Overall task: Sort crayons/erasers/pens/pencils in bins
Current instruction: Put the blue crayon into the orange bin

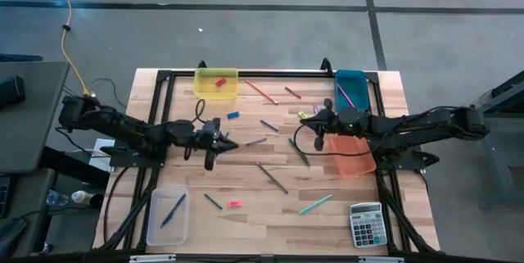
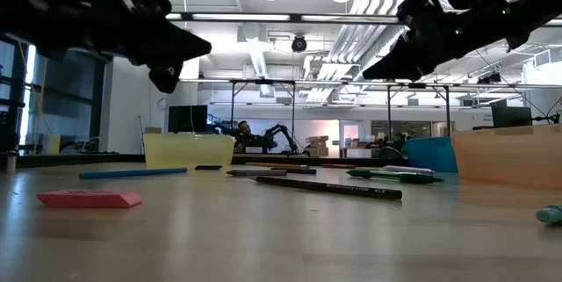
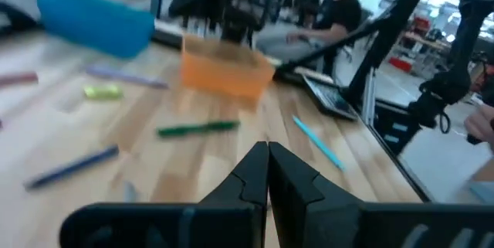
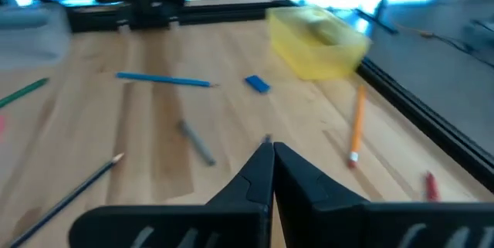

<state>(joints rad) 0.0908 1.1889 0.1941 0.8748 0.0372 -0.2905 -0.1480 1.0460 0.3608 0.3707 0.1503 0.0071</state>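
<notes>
Both arms hang over the bench with nothing in them: the left gripper has its jaws pressed tight together, empty, and the right gripper is the same, closed on air. So this looks like the gap between picks, with a new target to be chosen.

Nearest the left jaws, a grey pencil lies just ahead of them, and a little off to the side sits the blue eraser, with the yellow bin beyond it already holding a red eraser. Farther back toward the front edge, the pink eraser rests alone, near the clear bin. By the right jaws, a green pen lies close, the orange bin sits under that arm, and the teal bin stands past it.

Next move, I'd judge: open the jaws, drop over one loose piece, likely the blue eraser, and carry it to the yellow bin.

Hard to read: both wrist views are smeared, the orange bin is partly covered by the right arm, so its contents stay unclear, and a calculator sits at the front right corner.
</notes>
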